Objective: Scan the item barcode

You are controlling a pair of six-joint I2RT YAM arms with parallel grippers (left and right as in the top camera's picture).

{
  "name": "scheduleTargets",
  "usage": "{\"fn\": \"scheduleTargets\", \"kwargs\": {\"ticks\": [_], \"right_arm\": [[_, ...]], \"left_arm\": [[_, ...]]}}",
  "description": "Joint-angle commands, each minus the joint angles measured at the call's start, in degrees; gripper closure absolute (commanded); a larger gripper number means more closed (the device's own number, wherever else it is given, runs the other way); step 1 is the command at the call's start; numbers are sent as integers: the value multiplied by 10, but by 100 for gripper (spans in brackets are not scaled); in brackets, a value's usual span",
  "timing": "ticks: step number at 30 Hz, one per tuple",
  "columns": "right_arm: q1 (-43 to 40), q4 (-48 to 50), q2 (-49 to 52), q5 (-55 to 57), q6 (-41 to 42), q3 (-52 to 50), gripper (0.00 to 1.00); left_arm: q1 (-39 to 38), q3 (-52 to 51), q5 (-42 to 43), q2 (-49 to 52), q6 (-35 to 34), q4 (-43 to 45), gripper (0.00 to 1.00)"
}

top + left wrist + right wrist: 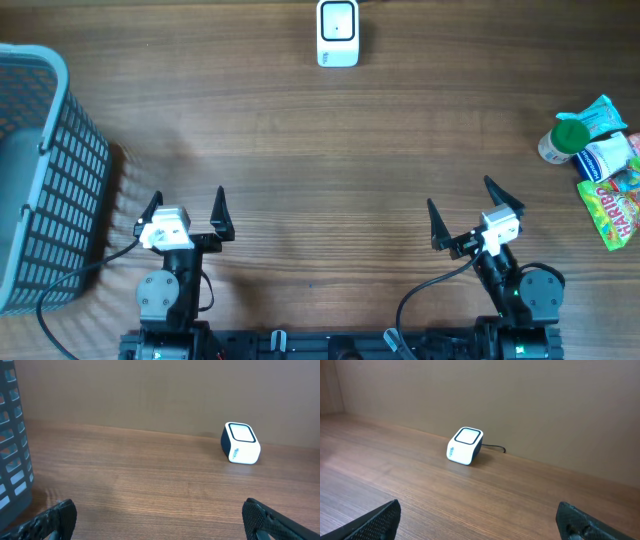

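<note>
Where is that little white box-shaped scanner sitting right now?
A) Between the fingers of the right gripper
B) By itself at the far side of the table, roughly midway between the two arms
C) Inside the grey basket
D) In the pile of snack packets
B: the scanner stands alone on the far side of the table, well apart from the basket at the left and the snack packets at the right.
</note>
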Motion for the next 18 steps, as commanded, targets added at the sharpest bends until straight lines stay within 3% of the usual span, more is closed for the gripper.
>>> {"fn": "scheduleTargets", "kwargs": {"ticks": [1,8,12,18], "right_arm": [[4,2,-7,10,-3,-1,0],[4,3,-7,25,1,-1,0],[4,0,-7,86,63,-1,0],[4,-3,-7,85,60,-1,0]], "left_arm": [[3,-3,11,-6,11,0,0],[3,-3,11,-6,11,0,0],[3,-3,11,-6,11,0,0],[3,-3,11,-6,11,0,0]]}}
